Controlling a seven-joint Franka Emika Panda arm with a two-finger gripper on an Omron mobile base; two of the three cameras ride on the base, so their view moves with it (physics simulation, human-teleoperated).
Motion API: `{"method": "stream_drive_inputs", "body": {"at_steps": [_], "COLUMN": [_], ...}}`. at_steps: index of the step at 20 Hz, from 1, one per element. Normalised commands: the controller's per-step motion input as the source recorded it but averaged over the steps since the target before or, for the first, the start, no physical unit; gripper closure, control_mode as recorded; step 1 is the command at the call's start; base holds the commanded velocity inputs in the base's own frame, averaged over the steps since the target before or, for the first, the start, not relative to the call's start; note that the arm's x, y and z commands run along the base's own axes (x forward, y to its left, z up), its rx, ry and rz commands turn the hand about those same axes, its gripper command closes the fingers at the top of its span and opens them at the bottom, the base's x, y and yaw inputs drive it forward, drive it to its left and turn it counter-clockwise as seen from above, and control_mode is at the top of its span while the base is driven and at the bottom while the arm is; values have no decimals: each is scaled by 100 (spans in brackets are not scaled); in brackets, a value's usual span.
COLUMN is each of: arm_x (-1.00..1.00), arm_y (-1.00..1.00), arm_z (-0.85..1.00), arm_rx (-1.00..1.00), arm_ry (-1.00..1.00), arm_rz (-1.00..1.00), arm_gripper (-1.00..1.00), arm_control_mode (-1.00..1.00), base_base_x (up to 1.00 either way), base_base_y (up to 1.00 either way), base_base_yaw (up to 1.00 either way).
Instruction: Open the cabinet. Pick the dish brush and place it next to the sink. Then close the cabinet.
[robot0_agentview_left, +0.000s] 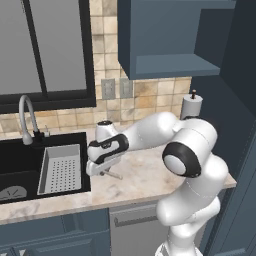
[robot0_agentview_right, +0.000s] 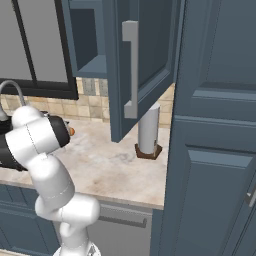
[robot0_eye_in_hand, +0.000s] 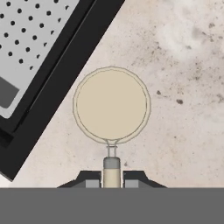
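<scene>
Two jaws clamped on dish brush (robot0_eye_in_hand: 111, 105) handle (sink (robot0_eye_in_hand: 57, 74) rim just beside, marble countertop (robot0_eye_in_hand: 183, 87) beneath).

A marble-patterned counter (robot0_agentview_left: 145, 175) in cream with grey and brown veining runs along the wall. Behind it rises a backsplash (robot0_agentview_left: 150, 95) of beige and tan square tiles, with two grey wall outlets (robot0_agentview_left: 116, 88) set side by side. Above the left part of the counter a window (robot0_agentview_left: 45, 50) with a black frame and a dark vertical bar shows flat grey panes. Dark blue-grey base cabinets (robot0_agentview_left: 55, 232) stand under the counter, beside a grey dishwasher front (robot0_agentview_right: 125, 227) with a bar handle. A tall blue-grey panelled pantry unit (robot0_agentview_right: 215, 150) fills the right side. A paper towel roll (robot0_agentview_right: 149, 131) stands upright on a brown base near it.
</scene>
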Motion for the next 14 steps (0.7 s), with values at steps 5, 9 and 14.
{"method": "stream_drive_inputs", "body": {"at_steps": [5, 9, 14], "arm_x": [0, 0, 0], "arm_y": [0, 10, 5], "arm_z": [-12, 0, 0], "arm_rx": [0, 0, 0], "arm_ry": [0, 0, 0], "arm_rz": [0, -1, 0], "arm_gripper": [100, -100, -100], "arm_control_mode": [-100, -100, -100], "base_base_x": [0, 0, 0], "base_base_y": [0, 0, 0], "base_base_yaw": [0, 0, 0]}}
